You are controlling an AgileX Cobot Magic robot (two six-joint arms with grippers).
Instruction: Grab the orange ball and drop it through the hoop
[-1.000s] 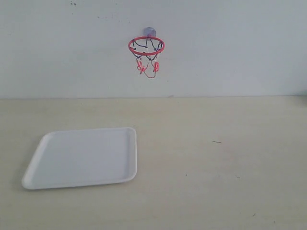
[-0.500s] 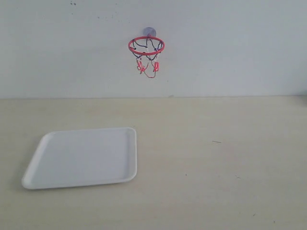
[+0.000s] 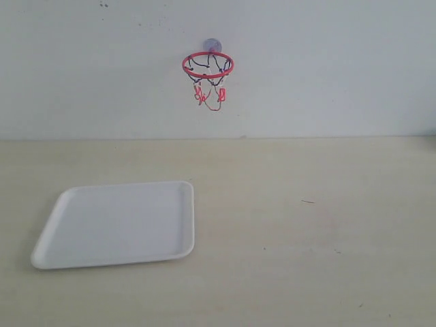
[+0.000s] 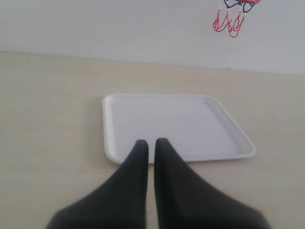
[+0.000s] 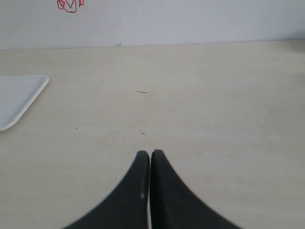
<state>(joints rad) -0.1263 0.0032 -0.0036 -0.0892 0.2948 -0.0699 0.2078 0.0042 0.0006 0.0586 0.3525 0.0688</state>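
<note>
White wall [image 3: 340, 68] fills the upper part of the exterior view and meets a pale, wood-toned surface [image 3: 306, 259] that carries a few tiny dark specks. On the left part of that surface lies a white tray [image 3: 116, 225], flat, rectangular with rounded corners and a low raised rim, its inside bare. The hoop [image 3: 208, 76] hangs high on the wall, near the middle of the view and well apart from the tray, above and beyond the tray's far right corner. Its red ring juts out from a pale round mount, and a thin black and red net dangles below.

Both tools are dark, with tapering fingers. The left tool [image 4: 150, 141] hovers over the surface at the near edge of the tray, its two fingers drawn almost together with only a thin slit between them and nothing in that slit. The right tool [image 5: 150, 152] hovers over bare surface, one tray corner off to its side, its fingers pressed tip to tip and holding nothing.

Where the ball lies cannot be told from these views.
</note>
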